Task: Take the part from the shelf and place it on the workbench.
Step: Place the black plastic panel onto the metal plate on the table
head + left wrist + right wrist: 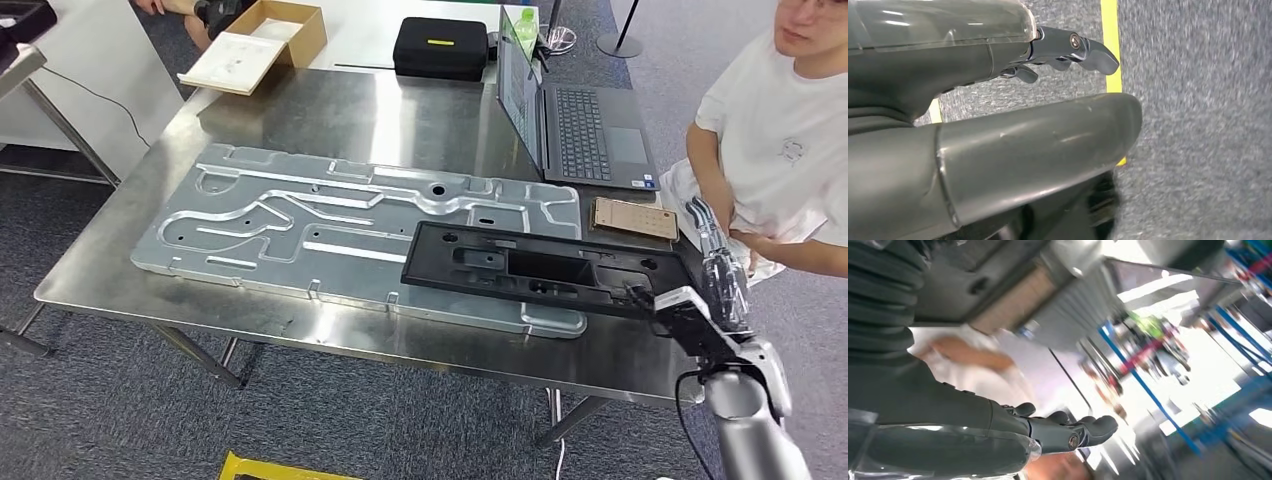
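Open beside the black part's right end, the right hand (pixel 690 318) sits at about four o'clock in the head view, its fingers clear of that end while the long body reaches toward nine o'clock over the grey metal plate (pixel 300 225) on the bench (pixel 330 110). The part looks to be lying on or just above the plate; I cannot tell which. The main risk, as I judge it, is the moving open hand: it could knock the long part, scraping the plate or sliding it toward the bench's near edge. A smartphone and a laptop (pixel 585 130) lie near at one to two o'clock, and a seated person (pixel 790 140) is close on the right, so a wide withdrawal could clip them. The right forearm rises from the lower right, wrist angled inward. The left hand (pixel 1068 50) hangs over the floor, fingers loosely curled, holding nothing.
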You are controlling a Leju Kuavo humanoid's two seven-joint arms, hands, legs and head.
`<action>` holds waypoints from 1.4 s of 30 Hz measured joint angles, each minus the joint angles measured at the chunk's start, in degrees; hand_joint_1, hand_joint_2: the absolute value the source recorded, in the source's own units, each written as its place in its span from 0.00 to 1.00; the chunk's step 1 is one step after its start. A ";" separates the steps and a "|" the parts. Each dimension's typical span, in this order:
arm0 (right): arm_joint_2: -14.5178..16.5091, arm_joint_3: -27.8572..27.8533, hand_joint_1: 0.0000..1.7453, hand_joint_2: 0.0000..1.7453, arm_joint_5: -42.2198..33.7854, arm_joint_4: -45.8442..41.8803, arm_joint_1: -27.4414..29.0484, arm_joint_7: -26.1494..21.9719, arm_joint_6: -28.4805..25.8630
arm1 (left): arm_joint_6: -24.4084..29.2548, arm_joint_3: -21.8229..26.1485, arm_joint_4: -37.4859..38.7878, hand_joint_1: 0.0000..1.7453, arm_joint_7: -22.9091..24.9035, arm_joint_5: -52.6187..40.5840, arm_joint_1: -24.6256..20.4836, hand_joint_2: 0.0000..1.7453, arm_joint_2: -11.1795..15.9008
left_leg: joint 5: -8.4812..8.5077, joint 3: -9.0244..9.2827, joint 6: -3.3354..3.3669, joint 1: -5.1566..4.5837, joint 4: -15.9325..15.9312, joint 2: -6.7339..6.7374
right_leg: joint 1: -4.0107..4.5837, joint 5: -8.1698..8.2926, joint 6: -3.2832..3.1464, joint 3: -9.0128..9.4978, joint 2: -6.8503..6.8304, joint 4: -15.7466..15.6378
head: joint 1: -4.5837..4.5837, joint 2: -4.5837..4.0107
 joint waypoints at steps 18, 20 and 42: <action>6.04 16.35 0.00 0.00 42.58 -20.31 5.01 5.51 -25.24 | 0.95 -0.02 0.00 0.00 1.15 -1.96 -0.85 0.00 -0.70 | 8.27 6.75 2.35 -0.11 -15.46 -1.55 | 0.05 -4.91 2.27 -4.80 0.47 12.06 | 0.04 0.00; 6.48 18.10 0.00 0.00 44.22 -20.89 4.56 6.95 -25.42 | 1.01 -0.04 0.00 0.00 1.16 -1.97 -1.06 0.00 -1.02 | 8.32 6.77 2.14 -0.12 -15.40 -2.50 | 0.10 -1.77 1.69 -0.78 2.21 4.25 | 0.04 0.00; 7.14 25.77 0.00 0.00 48.50 -22.70 1.73 13.13 -25.85 | 1.66 -0.05 0.00 0.00 1.87 -1.89 -1.02 0.00 -1.38 | 8.91 5.31 1.74 0.04 -14.90 0.62 | 0.46 -4.65 1.91 1.09 -3.14 3.38 | 0.03 0.00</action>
